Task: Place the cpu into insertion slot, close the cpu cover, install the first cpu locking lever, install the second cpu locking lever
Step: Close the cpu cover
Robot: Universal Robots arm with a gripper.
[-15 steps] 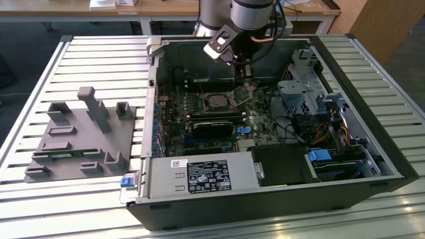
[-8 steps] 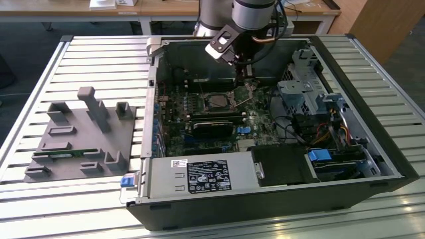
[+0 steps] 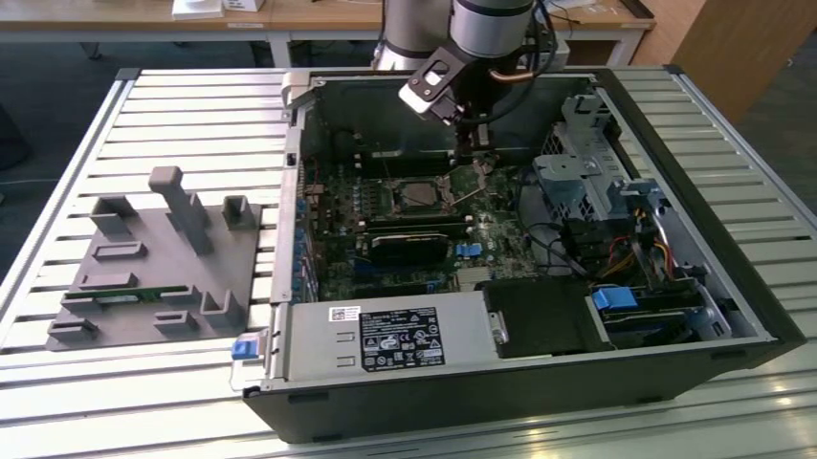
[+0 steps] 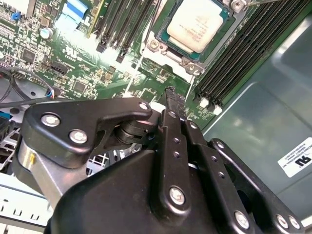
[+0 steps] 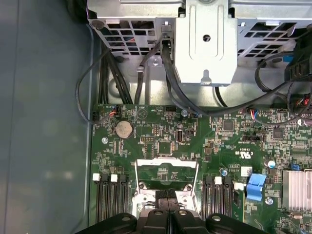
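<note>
Quick rundown: one small flat square cpu (image 4: 197, 24) with a dull silver-grey top, one square dark insertion slot (image 4: 228, 22) with a metal rim, one thin silver-grey cpu cover (image 5: 166, 161) with a square window, and one arm working inside the open black computer case (image 3: 511, 402) that's sitting on the pale slatted counter (image 3: 191, 115). There's also one grey moulded fixture block (image 3: 153, 268) lying on the counter, off to the exterior view's left of the case.

The two black fingers (image 4: 169, 122) are pressing together with basically no gap, and I'm not seeing anything pinched between them. In the first wrist view the fingers (image 5: 162, 200) are hanging right at the near edge of the cover frame, though I can't tell if they're actually touching it.

The cpu is lying flat in the slot on the green circuit board (image 5: 161, 131), with black memory slots running along both sides. The cover is standing tilted up off the slot, with board showing through its window.
</note>
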